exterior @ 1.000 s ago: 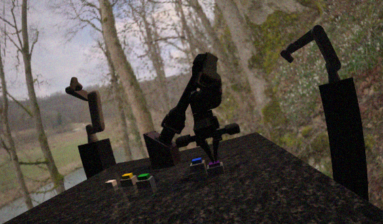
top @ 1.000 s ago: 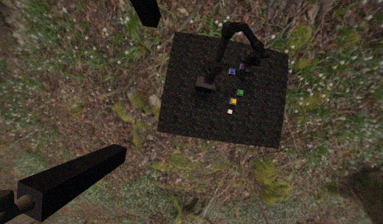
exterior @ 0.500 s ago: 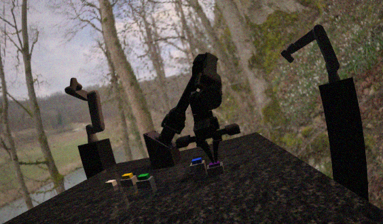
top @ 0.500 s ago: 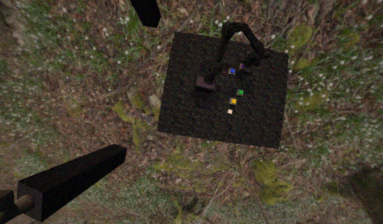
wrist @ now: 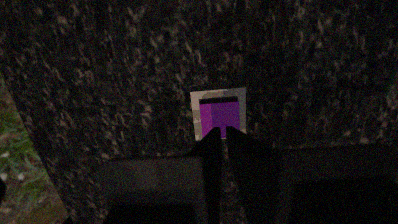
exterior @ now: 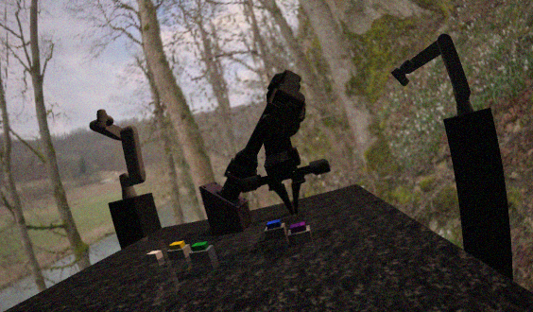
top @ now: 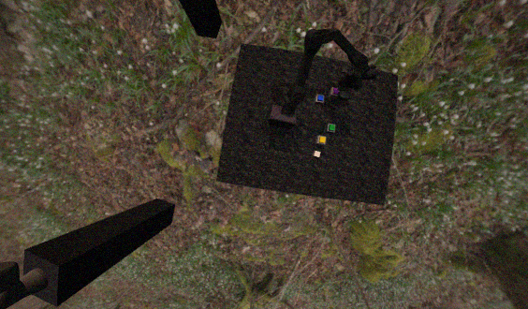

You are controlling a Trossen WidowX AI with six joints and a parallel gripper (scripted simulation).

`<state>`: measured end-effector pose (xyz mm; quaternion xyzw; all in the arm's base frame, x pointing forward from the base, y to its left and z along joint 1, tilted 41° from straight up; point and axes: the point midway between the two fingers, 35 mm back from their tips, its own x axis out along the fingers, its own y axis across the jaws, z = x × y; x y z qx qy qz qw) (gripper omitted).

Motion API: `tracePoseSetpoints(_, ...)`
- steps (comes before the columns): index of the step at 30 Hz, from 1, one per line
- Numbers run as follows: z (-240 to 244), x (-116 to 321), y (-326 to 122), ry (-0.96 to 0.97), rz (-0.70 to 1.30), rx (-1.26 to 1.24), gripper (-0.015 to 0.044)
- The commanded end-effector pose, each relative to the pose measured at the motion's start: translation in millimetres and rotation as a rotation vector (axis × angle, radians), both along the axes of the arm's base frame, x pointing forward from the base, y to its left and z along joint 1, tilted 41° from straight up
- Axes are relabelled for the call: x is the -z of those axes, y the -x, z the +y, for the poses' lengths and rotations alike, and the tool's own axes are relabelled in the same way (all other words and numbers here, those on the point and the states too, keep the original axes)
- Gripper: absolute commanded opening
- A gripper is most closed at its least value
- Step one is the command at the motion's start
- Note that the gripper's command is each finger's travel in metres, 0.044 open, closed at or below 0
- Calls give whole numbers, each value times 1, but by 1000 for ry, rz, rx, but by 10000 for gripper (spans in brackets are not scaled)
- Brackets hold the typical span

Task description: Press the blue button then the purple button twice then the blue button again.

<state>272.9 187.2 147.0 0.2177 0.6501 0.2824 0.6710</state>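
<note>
The purple button [top: 335, 91] [exterior: 298, 226] [wrist: 220, 116] sits in a light square casing, its cap standing up in the exterior view. My gripper [exterior: 294, 214] [wrist: 223, 133] is shut and empty, pointing down, with its tips a little above the purple button. In the wrist view the tips overlap the near edge of the purple cap, and no contact shows. The blue button [top: 320, 98] [exterior: 273, 224] is beside the purple one, its cap also raised; it is out of the wrist view. In the top view the fingertips are too dark to make out.
A green button [top: 331, 127] [exterior: 199, 246] and a yellow button [top: 322, 139] [exterior: 177, 245] stand apart from the blue and purple pair. A small whitish block [top: 316, 154] [exterior: 154, 255] lies beside the yellow button. Two other arms on pedestals stand beyond the dark table [top: 359, 173] [exterior: 349, 265].
</note>
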Motion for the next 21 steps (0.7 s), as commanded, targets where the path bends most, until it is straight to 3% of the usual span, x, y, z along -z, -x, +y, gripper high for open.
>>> tracePoseSetpoints(1, 3, 3, 1, -2, 2, -6, 20)
tracePoseSetpoints(21, 21, 23, 2, -3, 2, -6, 20)
